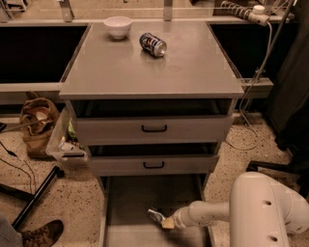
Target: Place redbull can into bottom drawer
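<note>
Speckled floor surrounds a grey cabinet point(149, 72) with a flat tabletop and three drawers beneath it. Near the back-left corner of the tabletop stands a white bowl point(118, 25). Just right of it, close to the back edge and about midway across, a stubby dark blue can point(153, 44) lies on its side, apart from the bowl. The front half of the tabletop is bare grey.

Under the front edge, the top drawer point(154, 129) and middle drawer point(153, 165) each show a black handle; both stand slightly ajar, with a dark gap above each front. The bottom drawer point(126, 205) is pulled well out toward the camera, its flat grey floor and low side rails in view.

A white arm point(212, 213) reaches in from the lower right, over the right rail. The gripper point(163, 221) sits low over the drawer floor, roughly in the middle of the drawer, and is closed on the redbull can point(155, 215). The slim silver can sticks out leftward from the tip at a tilt. Whether its far end touches the floor cannot be told.

Left of the cabinet lie a brown bag point(36, 120) and a clear bin point(65, 147) of odds and ends. A brown boot point(41, 234) shows at the lower left. A power strip point(241, 10) lies beyond the back-right corner.
</note>
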`<state>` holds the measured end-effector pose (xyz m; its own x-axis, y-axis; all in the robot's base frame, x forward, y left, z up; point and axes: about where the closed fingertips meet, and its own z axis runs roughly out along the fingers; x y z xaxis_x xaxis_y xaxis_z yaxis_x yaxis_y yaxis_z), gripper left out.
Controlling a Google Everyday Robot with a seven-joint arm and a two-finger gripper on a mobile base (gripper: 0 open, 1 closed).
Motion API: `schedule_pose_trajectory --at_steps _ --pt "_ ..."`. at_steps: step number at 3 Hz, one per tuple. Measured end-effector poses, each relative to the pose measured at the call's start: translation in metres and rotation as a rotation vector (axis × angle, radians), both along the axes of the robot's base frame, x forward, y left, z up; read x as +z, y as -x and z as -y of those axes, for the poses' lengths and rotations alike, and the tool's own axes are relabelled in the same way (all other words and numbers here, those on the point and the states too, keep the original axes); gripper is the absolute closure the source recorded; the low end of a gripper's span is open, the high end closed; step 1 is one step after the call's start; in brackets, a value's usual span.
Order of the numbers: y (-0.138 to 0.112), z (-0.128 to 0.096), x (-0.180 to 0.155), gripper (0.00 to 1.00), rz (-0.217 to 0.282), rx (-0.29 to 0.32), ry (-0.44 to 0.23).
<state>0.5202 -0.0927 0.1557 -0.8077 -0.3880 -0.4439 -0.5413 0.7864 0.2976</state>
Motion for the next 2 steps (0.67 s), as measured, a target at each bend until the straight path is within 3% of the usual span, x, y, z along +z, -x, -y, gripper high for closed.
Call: schedule_pose_trajectory --at_steps 1,2 --pt "-0.0005 0.0005 -0.0099 1.0 -0.021 0.0 0.002" --pt "-0.0006 0.0004 -0.01 0.8 -0.021 0.0 0.002"
